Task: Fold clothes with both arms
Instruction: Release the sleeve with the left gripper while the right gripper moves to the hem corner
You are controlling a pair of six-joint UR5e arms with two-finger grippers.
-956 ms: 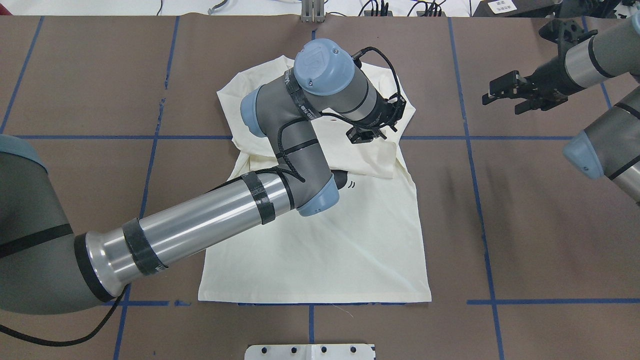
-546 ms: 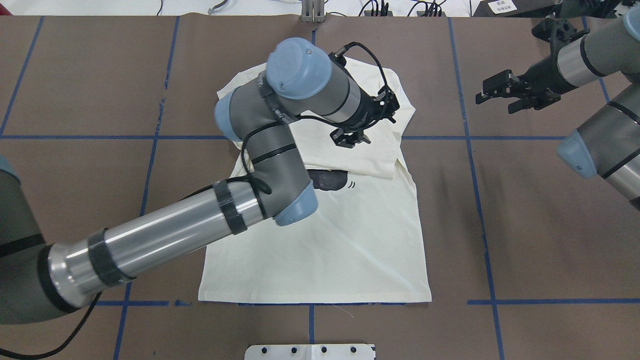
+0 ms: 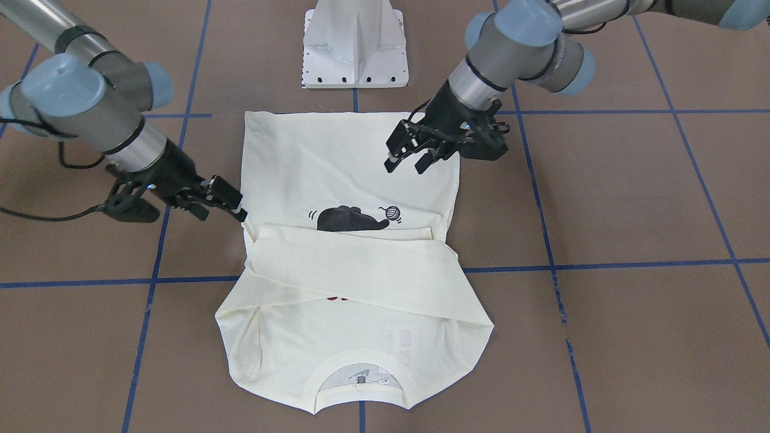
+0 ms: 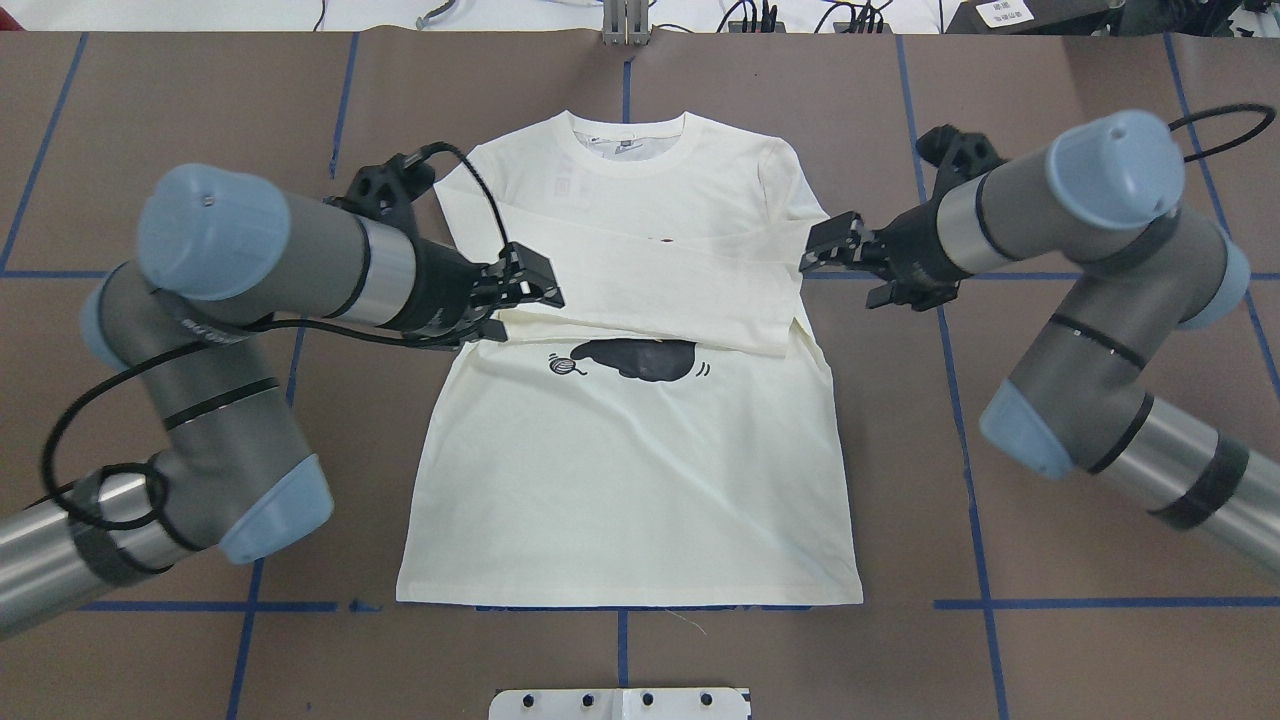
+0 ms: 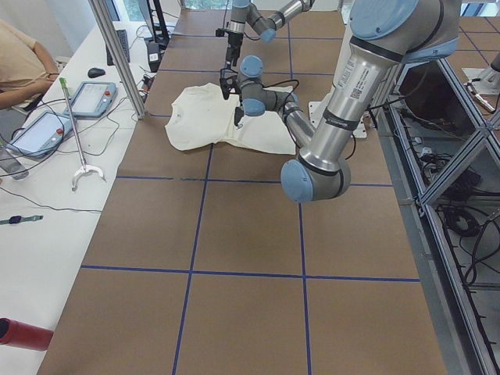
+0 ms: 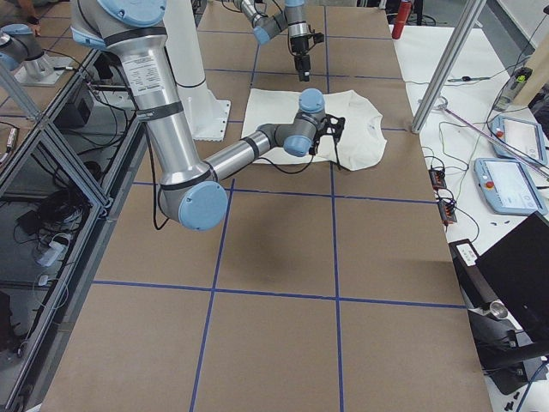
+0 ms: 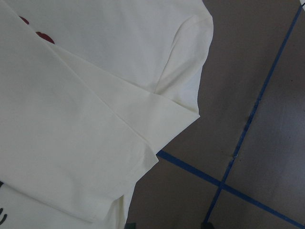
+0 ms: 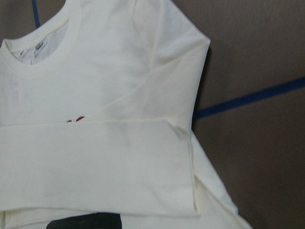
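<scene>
- Brown paper covers the table [image 4: 1050,120], which is marked into squares by blue tape lines [image 4: 1100,603]. A white pedestal base [image 3: 356,45] sits at the robot's edge.
- In the middle lies the cream T-shirt [image 4: 640,480], flat and front up, with its collar [image 4: 628,140] on the far side from the robot.
- Both sleeves [image 4: 660,290] are folded across the chest, one over the other. They cover most of the red lettering and the top of the black cat print [image 4: 645,358].
- The left gripper [image 4: 522,300] hangs above the shirt's edge on the robot's left, level with the folded sleeves. Its fingers are spread with nothing between them.
- The right gripper [image 4: 838,272] sits just beside the opposite edge, fingers also apart and empty. I cannot tell whether a fingertip touches the cloth.
- Off to the side, a person's arm [image 5: 19,58] rests by a white bench.
</scene>
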